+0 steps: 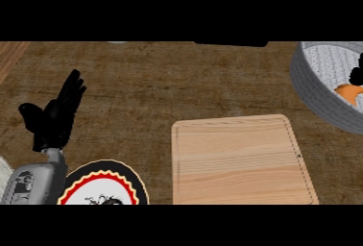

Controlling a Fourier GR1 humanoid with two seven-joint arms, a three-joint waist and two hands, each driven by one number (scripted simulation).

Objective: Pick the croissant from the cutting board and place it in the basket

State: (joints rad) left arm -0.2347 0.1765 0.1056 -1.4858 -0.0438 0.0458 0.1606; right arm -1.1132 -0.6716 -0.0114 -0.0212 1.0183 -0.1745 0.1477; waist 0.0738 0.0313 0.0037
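Your left hand (53,115) stands at about nine o'clock in the head view, fingers straight and pointing up, thumb spread out to the side, holding nothing. It rests above the brown wooden counter (163,81), touching none of the objects. Its grey forearm (32,182) comes in from the lower left corner.

Just beside that forearm, at about seven o'clock, you have a round plate (78,185) with a black rim, a red and yellow scalloped ring and a white centre. Only its upper part shows. A small dark mark sits on the white centre; you cannot tell what it is.

Moving toward five o'clock, the light wooden cutting board (237,163) lies flat on the counter, with a shallow groove running around its edge. Its visible top carries nothing.

At about two o'clock the grey basket (312,91) sits partly cut off by the right edge, well apart from the left hand. Inside it, against the right edge, you see an orange-brown piece that looks to be the croissant (346,91). The black fingers of your right hand (356,74) are just above and against it. Too little of that hand shows to tell whether it grips the croissant or has let go.
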